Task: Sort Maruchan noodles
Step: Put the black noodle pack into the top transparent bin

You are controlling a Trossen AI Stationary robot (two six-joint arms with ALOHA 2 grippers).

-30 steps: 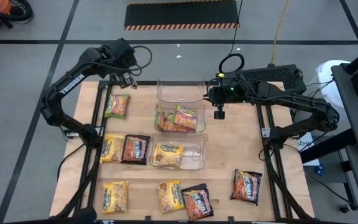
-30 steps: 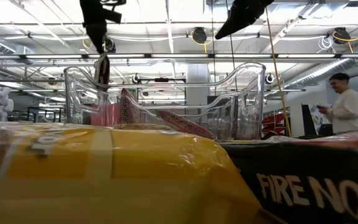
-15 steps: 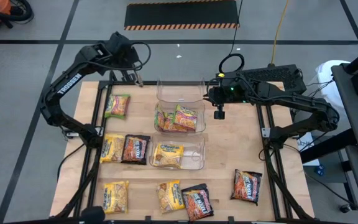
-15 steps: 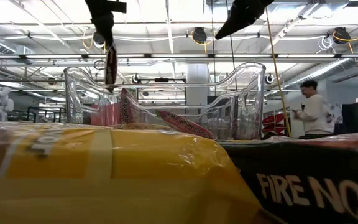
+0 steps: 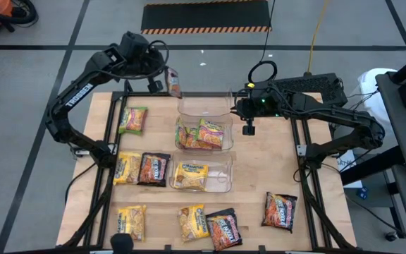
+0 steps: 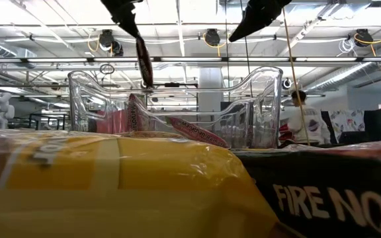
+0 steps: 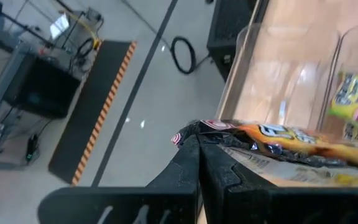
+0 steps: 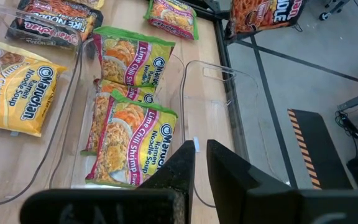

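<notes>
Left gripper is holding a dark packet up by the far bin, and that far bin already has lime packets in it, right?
Not quite: the far bin is empty; the high view shows the lime packets in the middle bin. The left gripper does hold a dark packet beside the far bin.

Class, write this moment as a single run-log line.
left gripper: shut on dark packet, held beside empty far bin | right gripper: waiting beside middle bin, empty

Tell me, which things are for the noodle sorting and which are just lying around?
For the job: noodle packets on the table; the packet pinched in the left gripper; clear bins.
Just lying around: striped mat; yellow cable; person in the room behind.
</notes>
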